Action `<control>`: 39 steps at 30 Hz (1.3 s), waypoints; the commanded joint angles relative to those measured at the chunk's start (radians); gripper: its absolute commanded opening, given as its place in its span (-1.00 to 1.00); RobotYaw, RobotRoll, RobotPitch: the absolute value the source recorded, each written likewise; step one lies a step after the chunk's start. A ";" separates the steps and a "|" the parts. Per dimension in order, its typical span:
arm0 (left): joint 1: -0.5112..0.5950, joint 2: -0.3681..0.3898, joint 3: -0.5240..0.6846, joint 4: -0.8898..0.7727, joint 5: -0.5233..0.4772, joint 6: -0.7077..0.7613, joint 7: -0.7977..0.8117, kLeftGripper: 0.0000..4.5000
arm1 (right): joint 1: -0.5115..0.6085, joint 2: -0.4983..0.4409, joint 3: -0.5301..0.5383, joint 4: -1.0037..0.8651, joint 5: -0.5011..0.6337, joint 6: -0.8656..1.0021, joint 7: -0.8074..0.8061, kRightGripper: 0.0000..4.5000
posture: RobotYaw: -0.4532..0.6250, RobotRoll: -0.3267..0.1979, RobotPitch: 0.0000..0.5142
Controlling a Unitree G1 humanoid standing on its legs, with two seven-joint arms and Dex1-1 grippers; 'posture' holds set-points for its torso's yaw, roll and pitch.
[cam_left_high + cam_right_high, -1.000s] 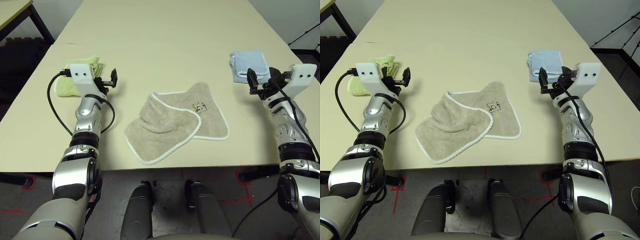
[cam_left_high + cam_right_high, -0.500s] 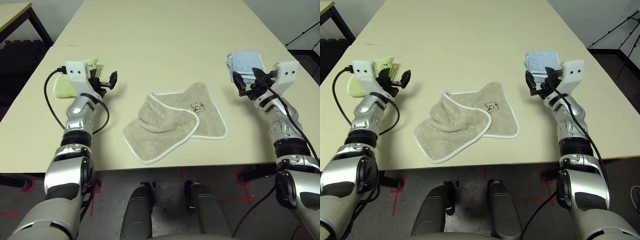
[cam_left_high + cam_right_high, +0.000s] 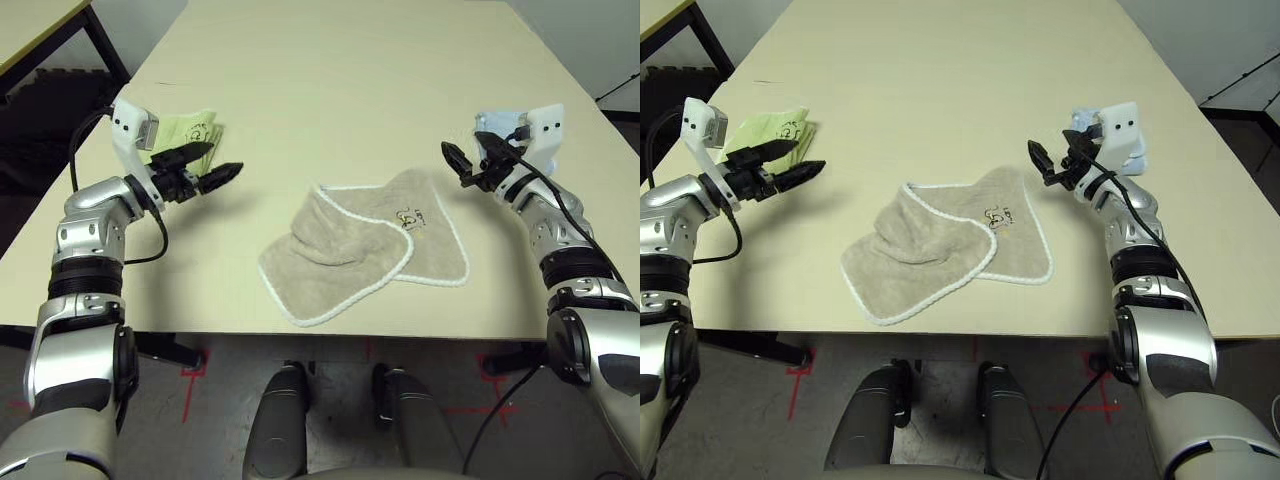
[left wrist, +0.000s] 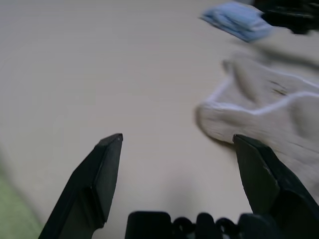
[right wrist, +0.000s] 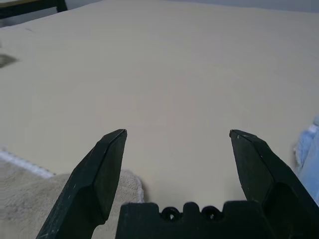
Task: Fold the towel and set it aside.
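1. Pale cream laminate covers the table (image 3: 330,90), the biggest thing here; it bears every cloth in view.
2. The towel (image 3: 365,245) lies near the table's front edge, roughly midway between the two arms. It is rumpled, with one white-edged flap lapped loosely over the rest, so no neat fold is made and it has not been set aside.
3. The lime-green towel (image 3: 185,130) sits at the robot's left, behind the left arm.
4. The light blue towel (image 4: 237,20) lies at the robot's right, just behind the right arm.
5. The left gripper (image 3: 205,168) hangs above the table, fingers spread, empty, pointing toward the towel but well apart from it.
6. The right gripper (image 3: 468,165) hovers near the towel's far right corner, fingers likewise spread and holding nothing. By this showing, the whole job remains: grasping, folding, moving.
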 commanded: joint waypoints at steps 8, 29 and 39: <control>-0.014 0.001 -0.139 0.003 0.091 -0.256 -0.220 0.99 | -0.173 -0.137 0.157 0.112 -0.109 0.331 0.292 1.00 | 0.05 0.25 -0.41; 0.071 -0.059 -0.097 -0.149 0.035 -0.053 -0.050 0.99 | -0.321 -0.048 0.248 0.306 -0.303 0.203 0.109 1.00 | 0.11 0.25 -0.08; 0.132 -0.055 -0.079 -0.291 0.004 0.020 0.011 0.99 | -0.321 -0.015 0.246 0.312 -0.305 0.166 0.089 1.00 | 0.13 0.25 0.13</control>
